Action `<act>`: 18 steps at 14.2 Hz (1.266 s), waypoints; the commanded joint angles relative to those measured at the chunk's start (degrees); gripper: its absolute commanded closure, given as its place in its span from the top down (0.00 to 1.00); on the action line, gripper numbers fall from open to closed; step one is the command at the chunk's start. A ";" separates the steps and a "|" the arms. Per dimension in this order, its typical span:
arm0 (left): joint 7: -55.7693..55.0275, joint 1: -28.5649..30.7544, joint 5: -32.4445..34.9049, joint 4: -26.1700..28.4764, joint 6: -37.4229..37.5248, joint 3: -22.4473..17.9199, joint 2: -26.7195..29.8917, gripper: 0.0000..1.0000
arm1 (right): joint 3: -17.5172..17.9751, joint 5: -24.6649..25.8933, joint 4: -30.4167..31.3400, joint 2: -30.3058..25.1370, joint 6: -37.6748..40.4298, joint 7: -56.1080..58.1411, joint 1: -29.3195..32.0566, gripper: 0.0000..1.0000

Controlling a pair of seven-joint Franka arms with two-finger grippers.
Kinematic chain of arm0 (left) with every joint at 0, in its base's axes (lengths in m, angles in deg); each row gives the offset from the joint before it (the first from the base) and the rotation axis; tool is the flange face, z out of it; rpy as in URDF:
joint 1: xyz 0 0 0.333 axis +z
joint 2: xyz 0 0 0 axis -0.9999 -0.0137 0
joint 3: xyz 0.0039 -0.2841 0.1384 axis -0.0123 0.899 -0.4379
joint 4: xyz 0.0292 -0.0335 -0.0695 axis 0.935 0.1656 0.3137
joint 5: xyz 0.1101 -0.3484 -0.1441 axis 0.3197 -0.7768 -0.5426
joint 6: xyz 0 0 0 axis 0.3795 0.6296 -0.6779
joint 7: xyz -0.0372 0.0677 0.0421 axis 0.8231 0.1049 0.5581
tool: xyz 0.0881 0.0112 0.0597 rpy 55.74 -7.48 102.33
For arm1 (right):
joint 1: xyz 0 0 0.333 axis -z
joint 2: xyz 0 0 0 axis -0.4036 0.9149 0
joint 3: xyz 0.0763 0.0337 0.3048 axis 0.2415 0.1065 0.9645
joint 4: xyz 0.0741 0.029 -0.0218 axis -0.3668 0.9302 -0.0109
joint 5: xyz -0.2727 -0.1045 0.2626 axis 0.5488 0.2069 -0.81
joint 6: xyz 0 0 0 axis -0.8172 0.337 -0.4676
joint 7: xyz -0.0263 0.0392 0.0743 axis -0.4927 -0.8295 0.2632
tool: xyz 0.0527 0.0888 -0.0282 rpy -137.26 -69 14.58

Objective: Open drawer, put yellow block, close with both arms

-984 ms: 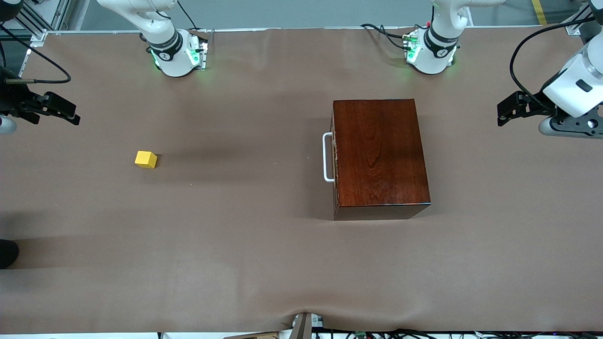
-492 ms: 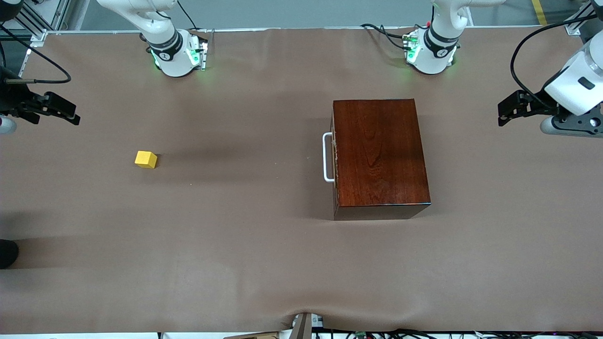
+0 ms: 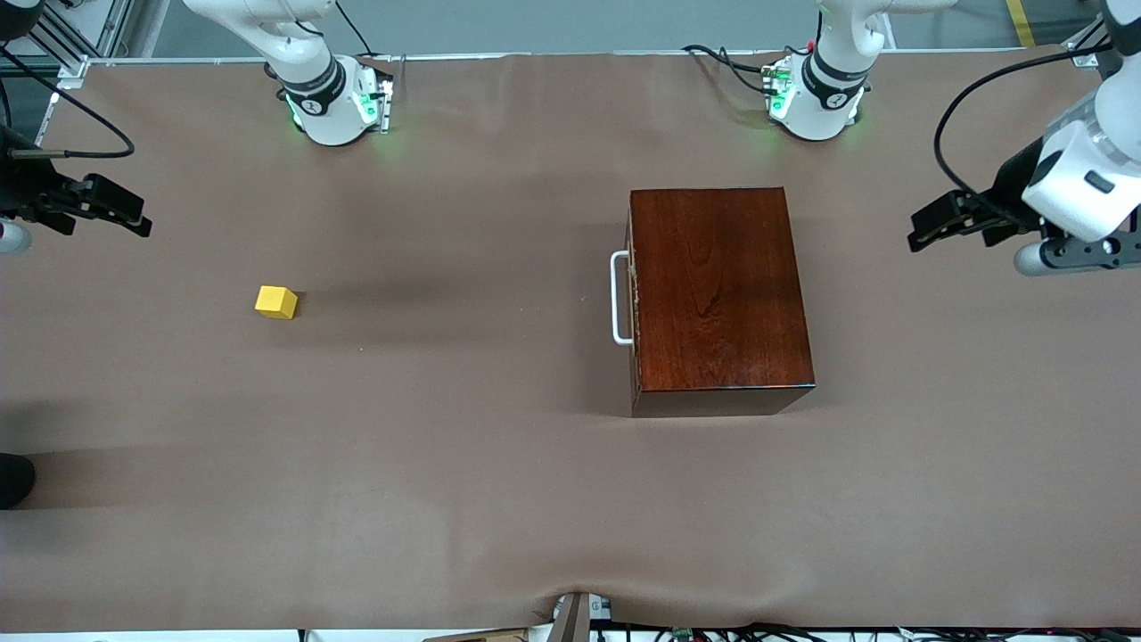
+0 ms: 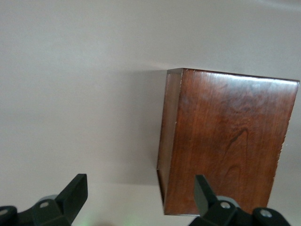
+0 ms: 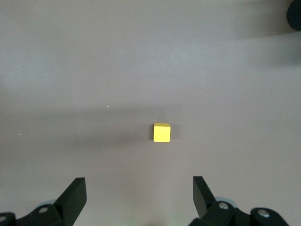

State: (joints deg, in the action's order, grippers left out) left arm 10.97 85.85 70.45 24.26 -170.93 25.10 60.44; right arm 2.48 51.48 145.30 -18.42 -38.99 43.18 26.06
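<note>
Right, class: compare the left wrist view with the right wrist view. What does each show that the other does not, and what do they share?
Only the left wrist view shows the dark wooden box that houses the drawer, seen from its plain end, so no handle appears. Only the right wrist view shows the yellow block, lying alone on the cloth. Both share the brown table cover and their own arm's open hand: the left hand over the table at its arm's end, near the box, and the right hand over the table near the block, neither touching anything.

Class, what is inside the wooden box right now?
That cannot be seen: the drawer is shut flush in the box, so its inside is covered. The yellow block lies on the table, outside.
</note>
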 commanded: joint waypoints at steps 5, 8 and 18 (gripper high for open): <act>-14.29 -7.08 -2.10 -2.55 -2.72 0.24 -3.69 1.00 | -0.02 0.14 -1.03 0.30 0.51 -0.30 -0.23 1.00; -20.27 -11.38 -1.84 -3.33 -3.95 0.15 -5.27 1.00 | -0.02 0.14 -1.03 0.30 0.51 -0.30 -0.14 1.00; -37.58 -27.11 3.33 -8.61 -9.04 -0.11 -15.82 1.00 | 0.06 0.14 -1.03 0.30 0.51 -0.30 -0.23 1.00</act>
State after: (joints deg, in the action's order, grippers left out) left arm -22.94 62.57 70.52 18.28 -179.41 25.50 47.50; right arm 2.50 51.48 145.29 -18.42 -38.99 43.18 26.05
